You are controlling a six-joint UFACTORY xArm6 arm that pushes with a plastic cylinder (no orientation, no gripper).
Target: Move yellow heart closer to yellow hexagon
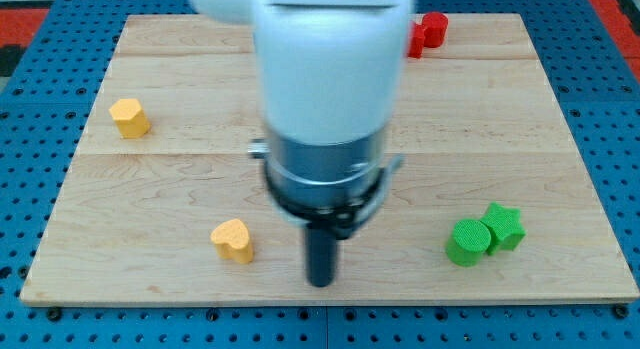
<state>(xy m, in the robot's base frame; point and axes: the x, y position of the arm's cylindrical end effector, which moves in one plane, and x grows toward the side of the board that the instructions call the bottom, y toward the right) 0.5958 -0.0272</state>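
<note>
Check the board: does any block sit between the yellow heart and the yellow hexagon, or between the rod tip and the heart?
Nothing visible does. Bare wood runs from the yellow heart up-left to the yellow hexagon. My tip sits just to the view's right of the heart, a clear gap between them. The green blocks lie far right.

A robotics lab bench is showing here: a pale wooden worktop (560, 139) is lying on a blue perforated mounting board (610, 79), carrying small coloured test blocks.

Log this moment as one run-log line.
my tip: right of yellow heart, apart | yellow hexagon: upper left, far from heart | blue blocks: hidden by arm | push: not yet begun
</note>
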